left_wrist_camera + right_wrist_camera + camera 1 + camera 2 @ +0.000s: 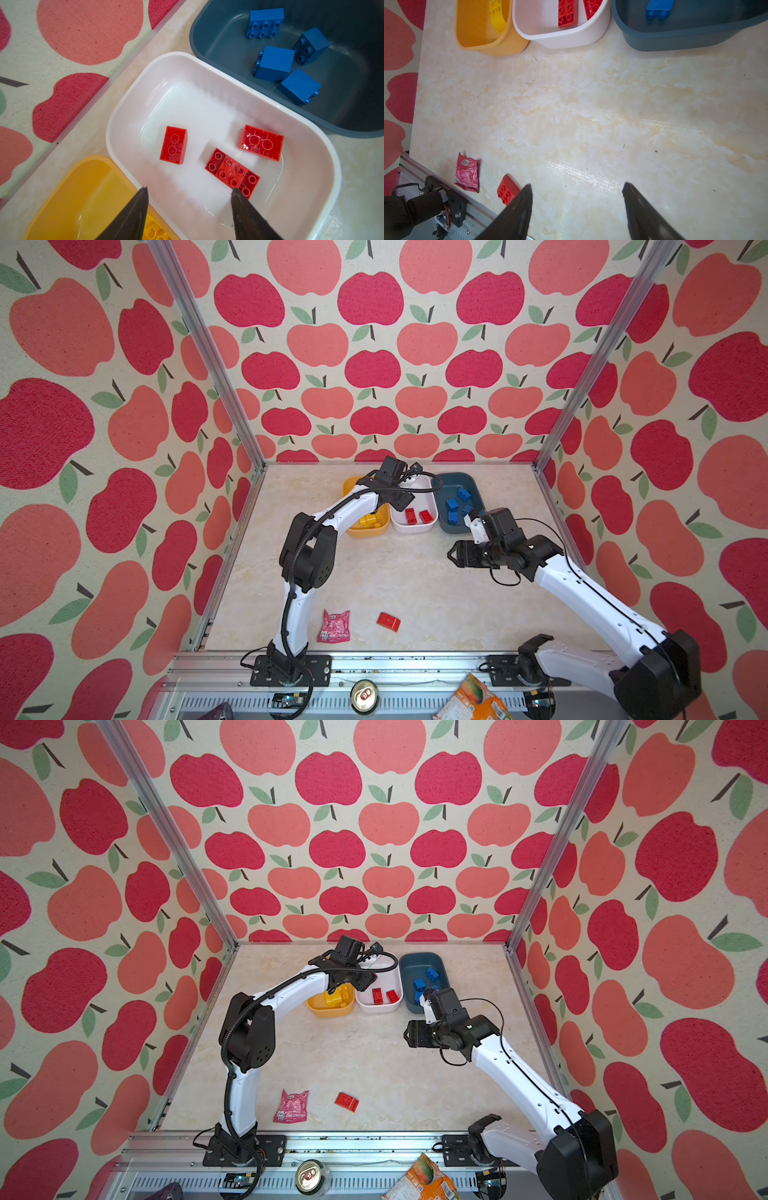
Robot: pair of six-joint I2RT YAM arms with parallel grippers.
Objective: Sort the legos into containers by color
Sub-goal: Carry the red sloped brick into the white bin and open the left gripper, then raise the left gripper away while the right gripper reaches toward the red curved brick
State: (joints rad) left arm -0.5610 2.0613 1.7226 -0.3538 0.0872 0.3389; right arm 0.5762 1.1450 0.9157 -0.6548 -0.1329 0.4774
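Three containers stand in a row at the back: a yellow tub (368, 532), a white tub (415, 529) and a dark blue-grey tub (453, 481). My left gripper (189, 190) hangs open and empty over the white tub (116, 124). Below it lie three red legos (174, 144) (261, 142) (232, 173). Several blue legos (274, 63) lie in the blue-grey tub, and yellow legos (153, 229) in the yellow one. One red lego (388, 621) lies alone on the table near the front. My right gripper (451, 556) is open and empty over the table, in front of the blue-grey tub.
A crinkled pink foil packet (334, 626) lies left of the lone red lego. A drink can (364, 696) and an orange snack bag (469, 701) sit on the front rail. Apple-patterned walls with aluminium posts close in the table.
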